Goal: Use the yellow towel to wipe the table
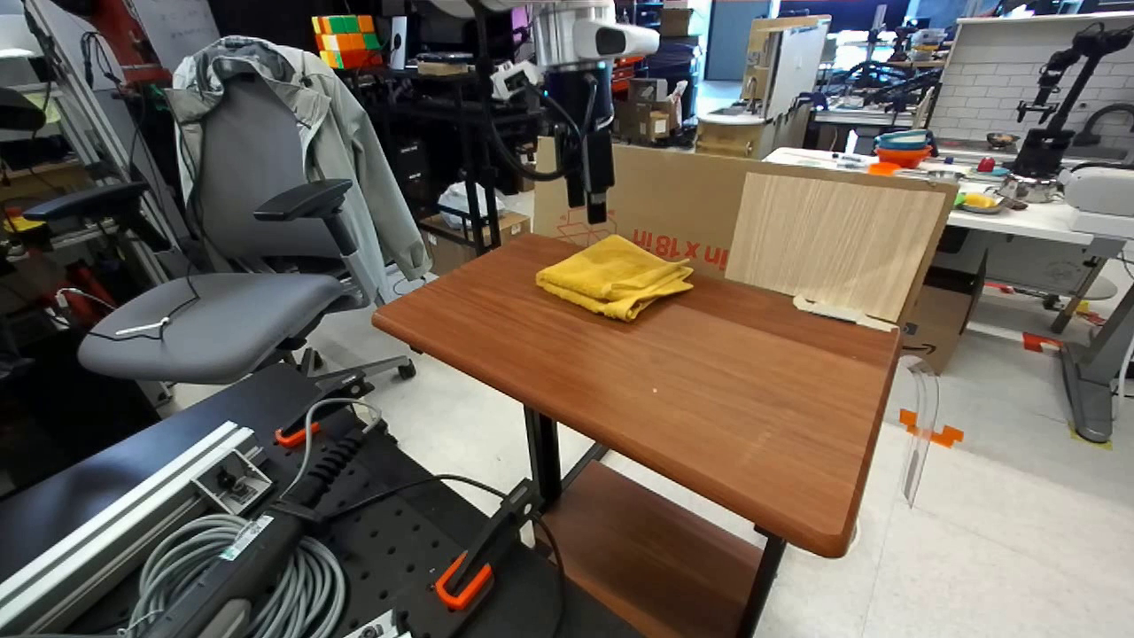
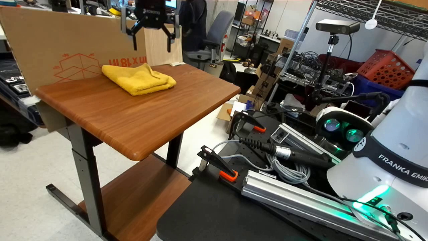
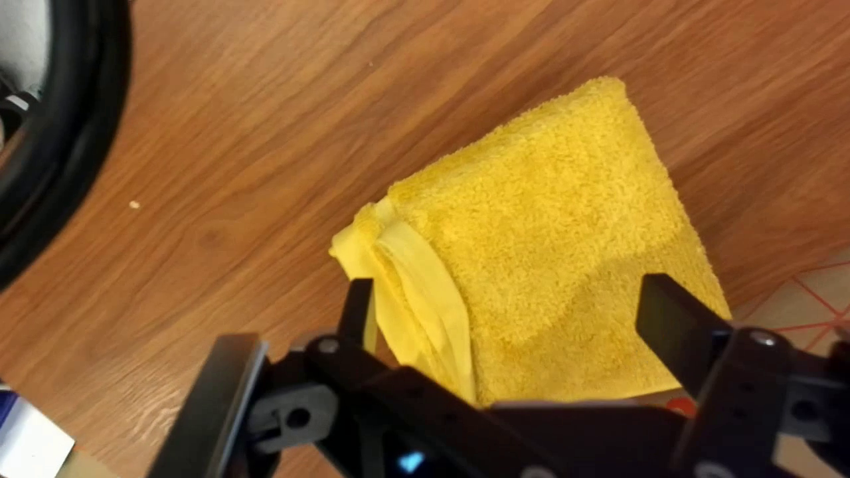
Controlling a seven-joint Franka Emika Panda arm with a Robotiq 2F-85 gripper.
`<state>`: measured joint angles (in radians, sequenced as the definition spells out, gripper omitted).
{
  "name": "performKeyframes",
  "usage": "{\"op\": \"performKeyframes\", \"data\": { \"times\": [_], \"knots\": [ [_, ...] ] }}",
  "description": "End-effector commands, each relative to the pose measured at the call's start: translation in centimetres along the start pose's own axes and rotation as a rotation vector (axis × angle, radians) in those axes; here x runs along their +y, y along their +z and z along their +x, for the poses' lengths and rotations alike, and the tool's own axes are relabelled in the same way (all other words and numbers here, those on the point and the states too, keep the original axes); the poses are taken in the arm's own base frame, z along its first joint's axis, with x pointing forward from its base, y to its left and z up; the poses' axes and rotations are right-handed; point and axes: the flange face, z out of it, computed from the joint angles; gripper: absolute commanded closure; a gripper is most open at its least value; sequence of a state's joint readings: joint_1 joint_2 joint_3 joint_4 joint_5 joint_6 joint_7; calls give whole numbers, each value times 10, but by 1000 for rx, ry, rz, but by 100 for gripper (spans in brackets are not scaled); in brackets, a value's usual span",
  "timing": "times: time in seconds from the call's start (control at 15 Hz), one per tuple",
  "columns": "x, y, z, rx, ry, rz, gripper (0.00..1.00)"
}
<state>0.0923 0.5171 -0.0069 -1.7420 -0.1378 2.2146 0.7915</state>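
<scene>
Plainly, the gripper (image 2: 152,49) stood released: its two fingers (image 2: 169,45) were spread wide apart at the upper left of an exterior view, and the name ROBOTIQ could be read in pale capitals on its dark body. It hung above the yellow towel (image 1: 611,275), apart from it in both exterior views. Folded, the towel lay on the brown wooden table (image 1: 664,372), just above the middle of the frame in an exterior view, near the edge where a cardboard sheet (image 1: 682,199) stood. In the wrist view the towel showed right of centre, its smooth hem along the left side.

Red print on the cardboard sheet read "in x 18 in", upside down, with a red box outline (image 2: 82,66) to its left in an exterior view. A light wood panel (image 1: 833,244) leaned just right of the lettering. At the right edge of an exterior view, the white arm base (image 2: 361,174) wore a black band (image 2: 394,162) lettered FRANKA EMIKA, the last letter meeting the frame. Toward the lower left of an exterior view, a white label (image 1: 248,536) on a dark handle (image 1: 235,576) was too small to read. A pale speck (image 3: 134,204) showed on the table at the left of the wrist view.
</scene>
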Motion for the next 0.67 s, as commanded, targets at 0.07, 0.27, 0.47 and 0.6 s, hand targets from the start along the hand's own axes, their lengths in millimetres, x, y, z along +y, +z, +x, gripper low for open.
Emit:
{"op": "performKeyframes", "data": {
  "times": [0.07, 0.27, 0.47, 0.6],
  "knots": [
    [-54, 58, 29, -21, 133, 10, 0],
    [-59, 84, 41, -37, 201, 25, 0],
    [-45, 112, 53, -71, 267, 14, 0],
    [-32, 131, 57, -90, 299, -10, 0]
  ]
}}
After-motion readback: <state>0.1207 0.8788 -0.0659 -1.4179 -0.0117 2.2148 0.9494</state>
